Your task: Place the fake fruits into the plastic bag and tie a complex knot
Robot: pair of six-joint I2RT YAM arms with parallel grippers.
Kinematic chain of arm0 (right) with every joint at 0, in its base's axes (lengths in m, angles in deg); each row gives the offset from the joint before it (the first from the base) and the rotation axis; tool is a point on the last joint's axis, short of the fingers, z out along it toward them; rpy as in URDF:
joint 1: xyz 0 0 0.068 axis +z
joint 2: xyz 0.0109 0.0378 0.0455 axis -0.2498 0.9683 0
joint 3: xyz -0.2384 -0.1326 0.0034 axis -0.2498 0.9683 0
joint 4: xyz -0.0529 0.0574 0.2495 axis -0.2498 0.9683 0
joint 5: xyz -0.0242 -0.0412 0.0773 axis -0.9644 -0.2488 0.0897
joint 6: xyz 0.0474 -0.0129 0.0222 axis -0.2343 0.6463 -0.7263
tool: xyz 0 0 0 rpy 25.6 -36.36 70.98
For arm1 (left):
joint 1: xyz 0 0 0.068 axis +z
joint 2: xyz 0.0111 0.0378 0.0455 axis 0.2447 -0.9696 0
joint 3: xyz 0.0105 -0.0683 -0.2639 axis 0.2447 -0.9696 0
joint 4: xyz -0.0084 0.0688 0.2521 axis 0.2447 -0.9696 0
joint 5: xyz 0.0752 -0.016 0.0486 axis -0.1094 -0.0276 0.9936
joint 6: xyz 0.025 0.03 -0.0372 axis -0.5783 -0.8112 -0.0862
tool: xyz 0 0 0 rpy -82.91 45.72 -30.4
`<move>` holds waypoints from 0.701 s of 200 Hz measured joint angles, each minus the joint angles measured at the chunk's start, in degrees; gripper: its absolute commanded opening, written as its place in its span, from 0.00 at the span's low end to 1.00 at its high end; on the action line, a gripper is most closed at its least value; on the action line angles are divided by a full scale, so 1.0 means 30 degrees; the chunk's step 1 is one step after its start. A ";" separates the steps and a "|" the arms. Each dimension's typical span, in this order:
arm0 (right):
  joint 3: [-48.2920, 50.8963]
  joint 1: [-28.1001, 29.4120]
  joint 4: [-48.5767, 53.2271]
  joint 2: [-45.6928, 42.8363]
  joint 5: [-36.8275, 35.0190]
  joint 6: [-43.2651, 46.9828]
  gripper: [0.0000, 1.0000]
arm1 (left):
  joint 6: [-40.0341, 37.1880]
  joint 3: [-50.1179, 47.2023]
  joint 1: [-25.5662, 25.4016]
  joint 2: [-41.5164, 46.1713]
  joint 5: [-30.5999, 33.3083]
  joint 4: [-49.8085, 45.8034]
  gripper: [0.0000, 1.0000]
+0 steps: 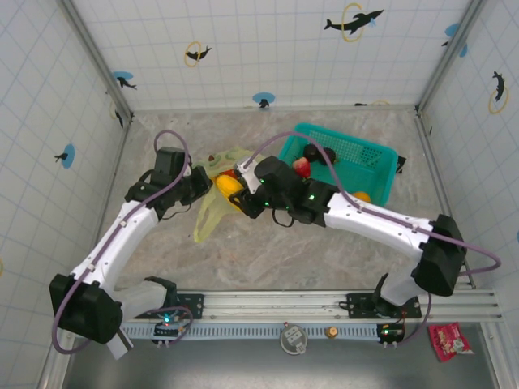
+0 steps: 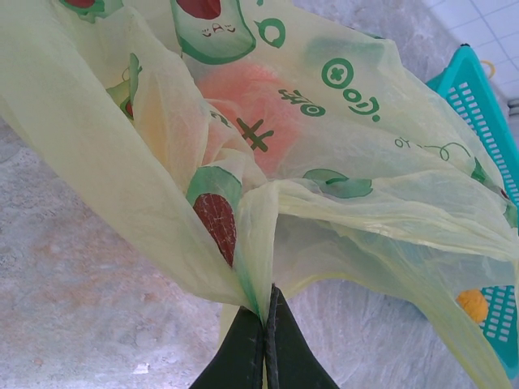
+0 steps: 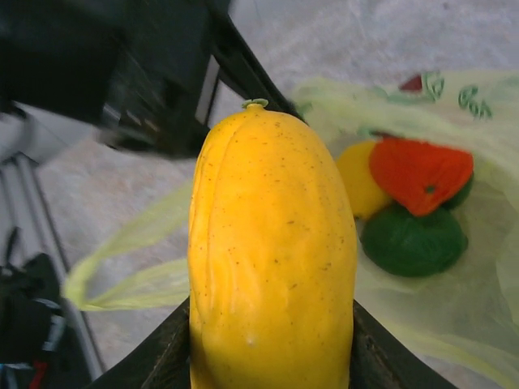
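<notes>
Left hand (image 2: 265, 324) pinched the thin, floppy plastic bag (image 2: 349, 186) at its rim; right hand (image 3: 272, 356) clamped yellow fruit (image 3: 272, 235) mid-body, likely light, stiff, slippery.

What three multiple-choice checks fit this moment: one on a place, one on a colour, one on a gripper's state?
1. The green fruit lies: A) inside the plastic bag; B) in the right gripper; C) in the left gripper.
2. The fruit in the right gripper is: A) red; B) yellow; C) dark brown.
3. The left gripper is: A) open; B) shut on a fruit; C) shut on the plastic bag.

1 A: the right wrist view shows it on the bag's film beside an orange fruit.
2 B: a long yellow fruit sits between that gripper's fingers.
3 C: its fingers are closed with the bag's edge pinched between them.
</notes>
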State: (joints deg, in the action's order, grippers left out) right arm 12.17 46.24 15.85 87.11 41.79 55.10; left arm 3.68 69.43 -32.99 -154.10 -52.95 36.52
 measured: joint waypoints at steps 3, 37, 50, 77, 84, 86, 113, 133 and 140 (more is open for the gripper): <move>0.0000 0.0051 0.0073 0.0211 -0.0255 0.0015 0.43 | 0.0000 0.0000 0.0000 0.0036 0.0000 0.0000 0.00; 0.0000 0.0109 0.0605 0.1894 -0.2652 0.0182 0.43 | 0.0000 -0.0291 0.0000 0.0481 0.0080 0.0007 0.00; -0.0168 -0.0022 0.0765 0.2477 -0.3483 0.0189 0.43 | -0.0007 -0.0517 0.0000 0.0641 0.0138 -0.0007 0.00; -0.1668 -0.0612 0.1137 0.4226 -0.4801 0.0036 0.43 | -0.0007 -0.0765 0.0000 0.0721 0.0175 -0.0058 0.00; -0.2310 -0.0845 0.1195 0.4823 -0.5129 -0.0015 0.43 | -0.0007 -0.0780 0.0000 0.0721 0.0219 -0.0066 0.00; -0.2448 -0.0911 0.1224 0.4940 -0.5209 -0.0029 0.43 | -0.0007 -0.0780 0.0000 0.0729 0.0211 -0.0073 0.00; -0.5136 -0.1661 0.1566 0.7264 -0.6462 -0.0350 0.43 | -0.0015 -0.0794 0.0000 0.0729 0.0444 -0.0095 0.00; -0.7257 -0.2076 0.2033 0.9129 -0.7293 -0.0714 0.44 | -0.0015 -0.0794 0.0000 0.0714 0.0612 -0.0146 0.00; -0.7854 -0.2186 0.2113 0.9748 -0.7570 -0.0845 0.48 | -0.0022 -0.0794 0.0000 0.0714 0.0685 -0.0138 0.00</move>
State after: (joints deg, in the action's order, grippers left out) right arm -11.39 39.69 22.19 116.36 19.08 52.56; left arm 3.62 67.05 -32.99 -151.96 -50.89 36.11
